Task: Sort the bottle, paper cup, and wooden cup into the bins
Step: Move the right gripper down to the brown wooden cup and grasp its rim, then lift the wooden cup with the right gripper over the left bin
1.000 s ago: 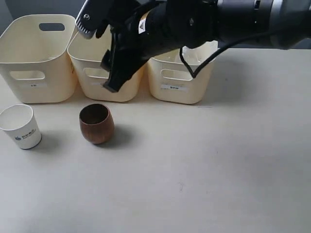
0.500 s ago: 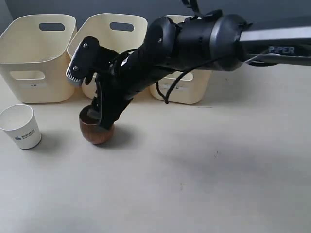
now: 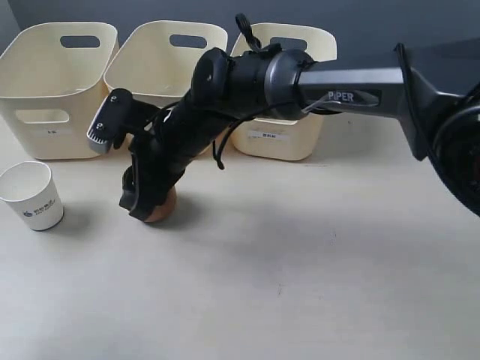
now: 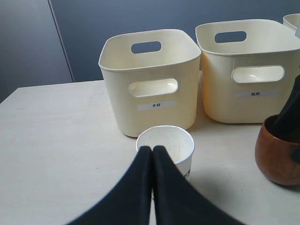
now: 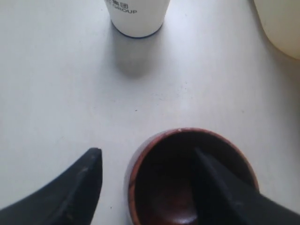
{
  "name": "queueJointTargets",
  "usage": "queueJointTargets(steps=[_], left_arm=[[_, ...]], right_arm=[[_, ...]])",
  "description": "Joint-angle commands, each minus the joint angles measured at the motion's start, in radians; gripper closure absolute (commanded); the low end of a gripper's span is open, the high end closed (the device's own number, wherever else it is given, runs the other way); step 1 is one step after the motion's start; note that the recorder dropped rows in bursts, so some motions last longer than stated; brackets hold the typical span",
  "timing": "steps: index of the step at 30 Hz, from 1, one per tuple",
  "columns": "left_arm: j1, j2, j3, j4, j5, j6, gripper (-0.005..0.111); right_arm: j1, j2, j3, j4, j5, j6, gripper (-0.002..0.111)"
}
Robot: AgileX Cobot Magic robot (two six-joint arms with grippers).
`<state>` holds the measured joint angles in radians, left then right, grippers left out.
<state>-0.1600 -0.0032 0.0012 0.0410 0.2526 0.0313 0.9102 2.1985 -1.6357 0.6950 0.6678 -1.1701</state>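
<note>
2 fingers of the right hand [image 5: 145,180] straddle the wooden cup [image 5: 192,178] rim, spread, 1 inside; the left hand [image 4: 152,154] hangs closed near the paper cup [image 4: 166,145].

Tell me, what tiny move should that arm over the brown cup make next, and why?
Probably close the right gripper. One finger sits inside the wooden cup, the other outside its rim, with the jaws open, so pinching the wall would secure it for lifting toward the bins.

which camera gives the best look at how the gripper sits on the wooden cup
The right wrist view: the wooden cup has one finger inside and one outside its rim. The exterior view's arm hides most of it; the left wrist view shows only its side.
</note>
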Motion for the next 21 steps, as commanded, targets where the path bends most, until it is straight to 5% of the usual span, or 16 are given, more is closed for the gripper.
queueJointTargets(steps=[1, 7, 21], left_arm=[[-0.003, 0.003, -0.001, 0.002, -0.014, -0.003, 0.107], [-0.003, 0.003, -0.001, 0.002, -0.014, -0.003, 0.107], [-0.003, 0.003, -0.001, 0.002, -0.014, -0.003, 0.107]], right_arm=[[-0.002, 0.001, -0.006, 0.013, 0.006, -0.004, 0.063], [-0.002, 0.032, -0.006, 0.015, 0.01, -0.002, 0.093], [-0.001, -0.062, -0.006, 0.008, 0.008, -0.006, 0.109]])
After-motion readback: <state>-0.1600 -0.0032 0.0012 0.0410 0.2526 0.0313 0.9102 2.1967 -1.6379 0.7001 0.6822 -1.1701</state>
